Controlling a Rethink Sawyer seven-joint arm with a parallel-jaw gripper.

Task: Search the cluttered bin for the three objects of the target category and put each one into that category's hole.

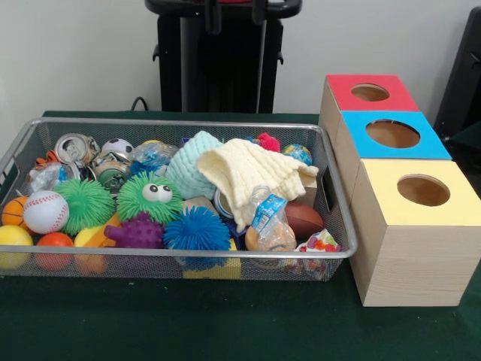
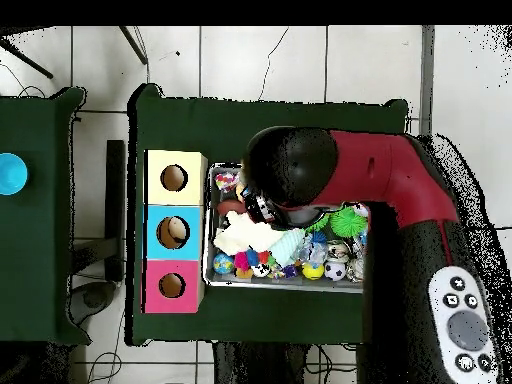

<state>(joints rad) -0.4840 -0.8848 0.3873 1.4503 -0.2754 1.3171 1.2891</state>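
Bin (image 1: 180,254), arm (image 2: 350,170) arched above it

We count one wire-mesh bin (image 1: 334,254) and three boxes with holes: one red-topped box (image 1: 372,93), one blue-topped box (image 1: 392,135), one yellow-topped box (image 1: 421,192). Inside we make out one labelled clear bottle (image 1: 269,224), one baseball (image 1: 45,211), one small football (image 1: 304,219).

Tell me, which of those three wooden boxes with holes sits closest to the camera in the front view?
The yellow-topped box. The blue-topped box sits behind it and the red-topped box farthest back, all beside the bin.
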